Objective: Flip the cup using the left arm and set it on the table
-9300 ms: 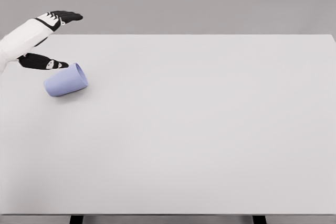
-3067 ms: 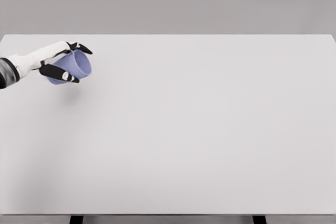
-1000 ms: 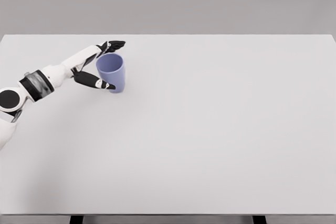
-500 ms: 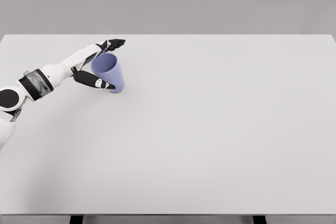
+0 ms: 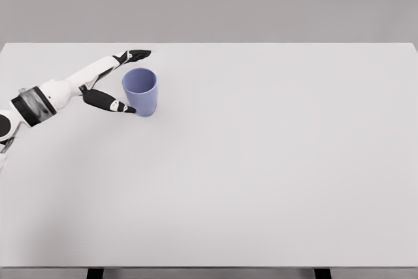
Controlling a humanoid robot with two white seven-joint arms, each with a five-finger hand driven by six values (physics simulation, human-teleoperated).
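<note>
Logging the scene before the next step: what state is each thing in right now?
Lavender-blue plastic cup: upright on the table, mouth up, free of the hand.
Left white robot hand with black fingers: open, fingers spread just left of the cup, not gripping it.
White rectangular table: bears the cup.
Right arm: out of view.

Cup (image 5: 141, 91) upright on white surface (image 5: 261, 161), mouth up, far left area. Colour: pale blue-violet. Left hand (image 5: 111, 83) just left of cup, fingers spread: upper fingers (image 5: 134, 54) extend past the far side of the rim, thumb (image 5: 108, 102) at the near side by the base. Contact with cup not discernible. Forearm enters from left edge.
</note>
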